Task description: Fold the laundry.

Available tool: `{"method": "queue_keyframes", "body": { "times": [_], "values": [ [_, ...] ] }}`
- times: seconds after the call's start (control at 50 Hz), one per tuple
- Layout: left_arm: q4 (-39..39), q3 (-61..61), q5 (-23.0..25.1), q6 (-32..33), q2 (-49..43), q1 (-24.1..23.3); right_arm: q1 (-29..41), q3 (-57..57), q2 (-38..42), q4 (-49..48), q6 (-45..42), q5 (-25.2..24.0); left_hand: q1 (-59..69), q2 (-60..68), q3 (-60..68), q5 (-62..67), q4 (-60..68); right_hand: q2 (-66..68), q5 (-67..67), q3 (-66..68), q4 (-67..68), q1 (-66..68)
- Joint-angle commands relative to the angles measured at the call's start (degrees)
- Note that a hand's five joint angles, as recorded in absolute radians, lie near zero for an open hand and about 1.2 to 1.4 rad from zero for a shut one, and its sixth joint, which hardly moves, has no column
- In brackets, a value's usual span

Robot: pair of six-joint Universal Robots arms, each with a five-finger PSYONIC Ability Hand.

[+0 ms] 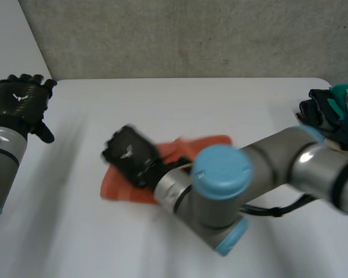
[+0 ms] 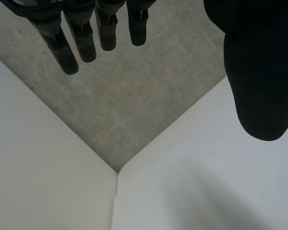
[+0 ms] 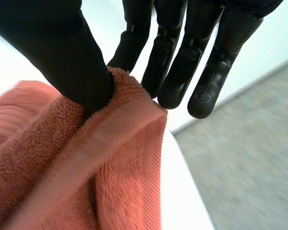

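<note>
The right hand [image 3: 53,48] is pinching an edge of the towel [image 1: 117,188] between thumb and fingers mid-tabletop [image 1: 162,104], while the left hand [image 1: 20,98] is hanging open and empty well apart, so the folding is probably partway, with further folds left.

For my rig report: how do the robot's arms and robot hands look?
The left arm and right arm are grey, with round joints and light-blue caps. The left robot hand and right robot hand are black, each with a small white mark on its back.
</note>
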Motion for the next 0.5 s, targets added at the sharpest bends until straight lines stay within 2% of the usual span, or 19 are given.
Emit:
{"method": "queue_keyframes", "body": {
  "times": [0.02,0.08,0.1,0.2,0.34,0.44,0.5],
  "values": [
    [0.08,-0.77,1.43,-0.25,-0.89,-1.56,3.08,-5.49,8.36,-0.05,-0.10,-2.15,1.01,0.11,-0.39,-0.93,0.14,2.56,3.86,1.95,1.75,10.19],
    [0.26,-0.42,1.69,-0.25,-1.32,-2.88,3.08,-5.14,7.31,0.04,0.17,0.22,1.01,0.11,-0.39,-0.93,0.14,-50.03,-48.73,-50.63,-50.84,-42.40],
    [0.26,-0.16,1.69,-0.25,-1.59,-3.14,2.99,-4.18,5.83,0.30,0.34,2.58,1.01,0.11,-0.39,-0.93,0.14,-57.51,-56.21,-58.11,-58.31,-49.88],
    [0.43,2.03,1.69,-0.77,-3.52,-7.17,1.33,2.84,-4.19,0.56,4.46,7.96,1.01,0.11,-0.39,-0.93,0.14,-57.51,-56.21,-58.11,-58.31,-49.88],
    [0.52,4.85,1.78,-5.34,-5.45,-13.69,-9.21,14.88,-16.32,6.08,13.34,11.74,1.01,0.11,-0.39,-0.93,0.14,-57.51,-56.21,-58.11,-58.31,-49.88],
    [0.35,7.30,4.84,-9.47,-10.44,-20.35,-12.04,19.82,-17.31,10.75,13.61,13.06,1.84,0.95,0.45,-0.10,0.97,-57.51,-56.21,-58.11,-58.31,-49.88],
    [0.08,8.63,6.87,-9.39,-14.14,-24.13,-13.71,22.54,-17.30,11.20,13.53,14.03,2.02,1.12,0.62,0.08,1.15,-56.60,-55.30,-57.20,-57.40,-48.97]
  ]
}}
